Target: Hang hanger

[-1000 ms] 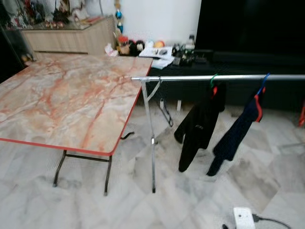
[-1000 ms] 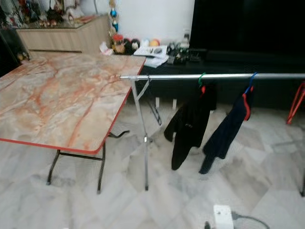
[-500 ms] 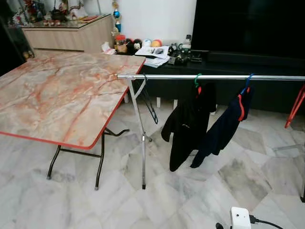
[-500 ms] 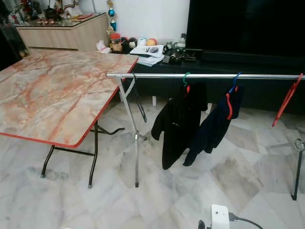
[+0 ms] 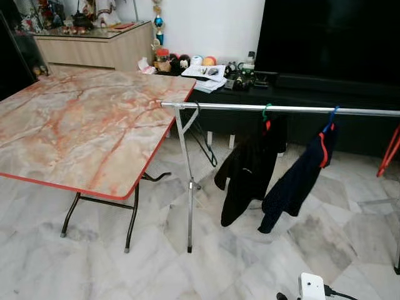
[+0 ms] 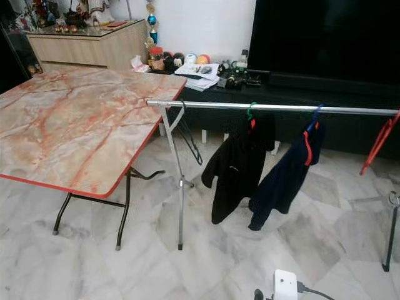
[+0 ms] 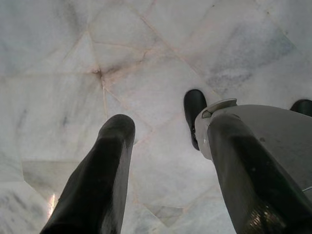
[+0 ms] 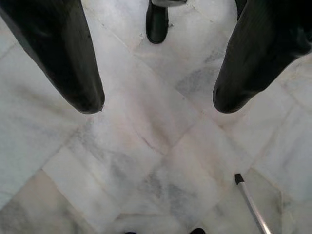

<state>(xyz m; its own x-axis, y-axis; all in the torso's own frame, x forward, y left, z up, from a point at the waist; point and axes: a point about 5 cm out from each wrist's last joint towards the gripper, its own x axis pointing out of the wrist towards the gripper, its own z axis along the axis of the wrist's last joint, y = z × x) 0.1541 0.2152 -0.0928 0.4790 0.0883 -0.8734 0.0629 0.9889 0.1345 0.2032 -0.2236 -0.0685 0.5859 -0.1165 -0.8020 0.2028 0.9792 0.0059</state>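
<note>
Moving over marble floor [image 5: 262, 262] | left gripper [image 7: 165, 161], right gripper [image 8: 158, 105] spread wide | table [image 5: 81, 125] beside rail [image 5: 281, 109]

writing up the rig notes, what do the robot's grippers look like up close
Each gripper has two long black fingers that are thick, smooth and rounded at the tips. On the left gripper one finger is matte black, and the robot's silver-grey base sits on the floor behind the other. The right gripper shows the same blunt black fingers, slightly glossy. No markings visible.
</note>
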